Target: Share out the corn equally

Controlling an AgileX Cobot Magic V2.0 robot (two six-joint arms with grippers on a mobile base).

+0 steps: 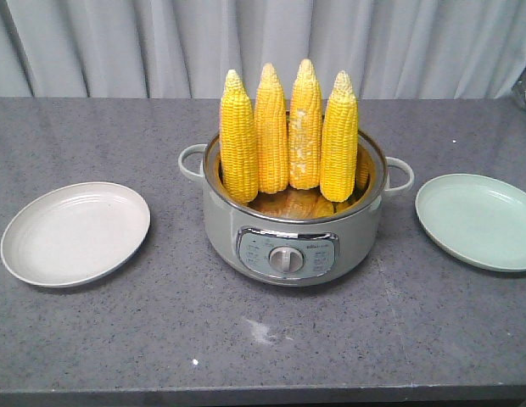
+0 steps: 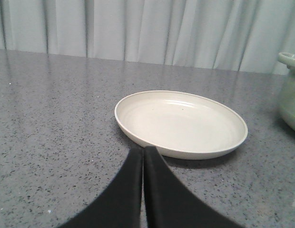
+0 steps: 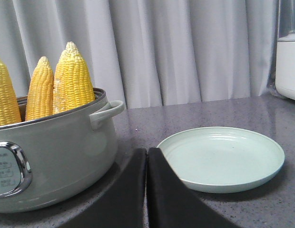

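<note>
Several corn cobs [image 1: 288, 136] stand upright, tips up, in a grey-green electric pot [image 1: 293, 242] at the table's middle; one cob [image 1: 305, 127] has whitish patches. The right wrist view shows three cobs [image 3: 71, 80] above the pot's rim [image 3: 57, 107]. A cream plate [image 1: 75, 232] lies left of the pot, a pale green plate [image 1: 479, 220] right of it. My left gripper [image 2: 143, 151] is shut with nothing in it, just short of the cream plate [image 2: 181, 122]. Between the pot and the green plate [image 3: 223, 156], my right gripper [image 3: 147, 152] is shut and holds nothing. Neither gripper shows in the front view.
The pot has side handles [image 1: 190, 159] and a front control dial [image 1: 286, 259]. A white appliance [image 3: 287, 61] stands at the far right by the curtain. The grey speckled table [image 1: 263, 339] ends at a front edge near the bottom of the front view.
</note>
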